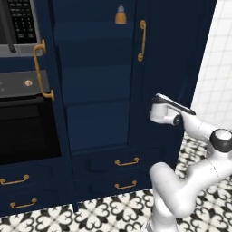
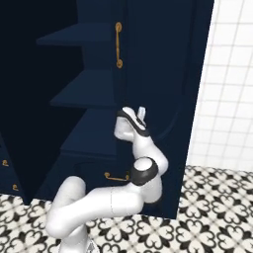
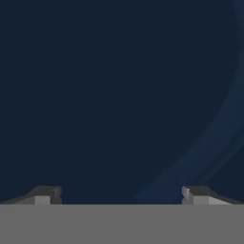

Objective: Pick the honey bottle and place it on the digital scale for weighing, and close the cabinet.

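One cabinet [image 1: 99, 104], navy, two doors: left door [image 1: 50, 113] swung out, right door [image 1: 167, 59] with brass handle [image 1: 142, 41]. Three inner shelves visible. One orange bottle [image 1: 120, 15] with grey cap on an upper shelf. End effector [image 3: 121, 195] tips set wide apart, holding nothing, nosed right up to the right door's arched panel, below its handle.

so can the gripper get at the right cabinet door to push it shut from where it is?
Probably yes. The gripper is open and empty, facing the navy panel of the right door at close range, with nothing between them. Whether it already touches the door cannot be told.
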You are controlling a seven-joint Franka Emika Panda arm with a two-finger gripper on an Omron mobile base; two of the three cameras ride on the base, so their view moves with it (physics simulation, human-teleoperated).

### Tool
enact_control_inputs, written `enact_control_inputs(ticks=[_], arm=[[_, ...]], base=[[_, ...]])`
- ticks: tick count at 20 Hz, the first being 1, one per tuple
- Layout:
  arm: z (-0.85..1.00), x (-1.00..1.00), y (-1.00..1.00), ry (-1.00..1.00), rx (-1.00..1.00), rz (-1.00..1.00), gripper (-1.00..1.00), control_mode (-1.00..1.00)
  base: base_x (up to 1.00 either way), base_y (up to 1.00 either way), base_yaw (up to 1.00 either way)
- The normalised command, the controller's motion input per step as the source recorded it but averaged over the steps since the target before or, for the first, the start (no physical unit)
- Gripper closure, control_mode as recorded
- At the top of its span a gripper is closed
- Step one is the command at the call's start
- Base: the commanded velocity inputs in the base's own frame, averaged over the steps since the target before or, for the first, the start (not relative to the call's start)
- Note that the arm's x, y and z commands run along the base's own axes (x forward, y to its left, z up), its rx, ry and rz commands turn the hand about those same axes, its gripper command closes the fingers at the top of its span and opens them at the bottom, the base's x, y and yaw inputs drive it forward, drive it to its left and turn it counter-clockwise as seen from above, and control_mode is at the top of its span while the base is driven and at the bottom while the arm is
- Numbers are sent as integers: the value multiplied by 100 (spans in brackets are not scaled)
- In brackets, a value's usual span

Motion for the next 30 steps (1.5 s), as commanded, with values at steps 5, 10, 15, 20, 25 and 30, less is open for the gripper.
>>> enact_control_inputs(ticks=[5, 10, 15, 20, 25, 30], arm=[[-4, 84, 0, 7, 0, 0, -100, -100], [-1, 87, 0, 12, 0, 0, -100, -100], [12, 32, -21, 2, 0, 0, -100, -100], [45, -31, -33, -15, -5, -4, -100, -100], [58, -53, -5, -43, -20, -1, -100, -100], [20, -52, 0, -76, -61, 0, -100, -100]], base=[[0, 0, 0], [0, 0, 0], [0, 0, 0], [0, 0, 0], [0, 0, 0], [0, 0, 0]])
